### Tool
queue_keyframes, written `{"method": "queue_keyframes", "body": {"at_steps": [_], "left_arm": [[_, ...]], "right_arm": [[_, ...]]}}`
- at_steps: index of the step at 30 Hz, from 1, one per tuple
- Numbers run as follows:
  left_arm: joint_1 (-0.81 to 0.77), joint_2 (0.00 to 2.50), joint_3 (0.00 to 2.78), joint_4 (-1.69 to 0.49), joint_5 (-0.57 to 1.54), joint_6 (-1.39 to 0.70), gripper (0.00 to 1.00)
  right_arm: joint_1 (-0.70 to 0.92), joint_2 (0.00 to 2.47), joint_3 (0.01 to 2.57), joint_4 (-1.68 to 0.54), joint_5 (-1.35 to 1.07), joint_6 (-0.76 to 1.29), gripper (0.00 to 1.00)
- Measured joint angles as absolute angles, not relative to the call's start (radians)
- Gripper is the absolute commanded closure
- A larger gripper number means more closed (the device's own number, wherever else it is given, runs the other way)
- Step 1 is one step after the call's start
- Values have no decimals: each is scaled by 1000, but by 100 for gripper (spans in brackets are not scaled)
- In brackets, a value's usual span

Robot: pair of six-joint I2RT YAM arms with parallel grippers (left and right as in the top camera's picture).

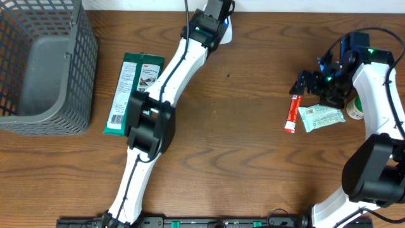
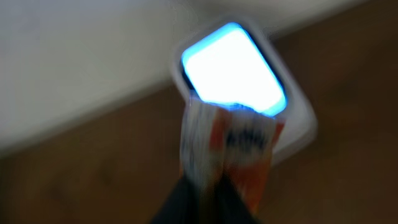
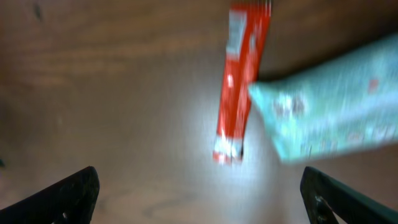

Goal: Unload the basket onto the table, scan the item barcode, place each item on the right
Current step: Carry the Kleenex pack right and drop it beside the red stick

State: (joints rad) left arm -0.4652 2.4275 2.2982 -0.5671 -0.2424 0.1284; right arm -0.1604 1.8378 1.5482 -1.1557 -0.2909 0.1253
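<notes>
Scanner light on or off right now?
On. The scanner window glows bright blue-white, just beyond the held packet.

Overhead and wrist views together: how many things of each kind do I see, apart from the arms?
Basket: 1
Scanner: 1
Packets: 3 (green packet, pale packet, orange packet at the scanner)
Red tube: 1
Round white item, half hidden: 1
Total: 7

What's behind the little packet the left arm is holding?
A white scanner with a glowing blue-white window. The orange-and-white packet, pinched in the left gripper, covers the window's lower edge and the scanner's body below it.
</notes>
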Motion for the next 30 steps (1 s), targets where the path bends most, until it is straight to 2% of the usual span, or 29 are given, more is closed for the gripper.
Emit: {"method": "queue_keyframes", "body": {"at_steps": [5,8,13,18,20,21,22,23,24,26,30], "left_arm": [[-495,2272,2299,-899,11,-88,93],[-520,2219,2302,-1028,165,-192,93],[-587,2226,2216,-981,303,-279,92],[-707,2304,2090,-782,351,-349,92],[-762,2342,2068,-689,360,-373,85],[-782,2356,2065,-666,363,-377,77],[-811,2371,2056,-612,363,-388,63],[-837,2386,2053,-564,363,-399,53],[-861,2397,2053,-527,361,-397,44],[-909,2407,2053,-468,332,-403,33],[-960,2405,2056,-454,222,-353,26]], "right_arm": [[-164,1838,1557,-1184,-364,127,1],[-189,1839,1631,-1266,-448,113,1],[-299,1837,1828,-1390,-516,99,1],[-410,1832,1895,-1481,-534,94,1],[-430,1832,1895,-1500,-535,94,1],[-437,1832,1895,-1506,-535,94,1],[-442,1832,1895,-1511,-536,94,1],[-443,1832,1895,-1516,-536,94,1],[-443,1832,1895,-1520,-537,94,1],[-442,1832,1895,-1521,-540,94,1],[-442,1832,1895,-1515,-543,94,1]]}}
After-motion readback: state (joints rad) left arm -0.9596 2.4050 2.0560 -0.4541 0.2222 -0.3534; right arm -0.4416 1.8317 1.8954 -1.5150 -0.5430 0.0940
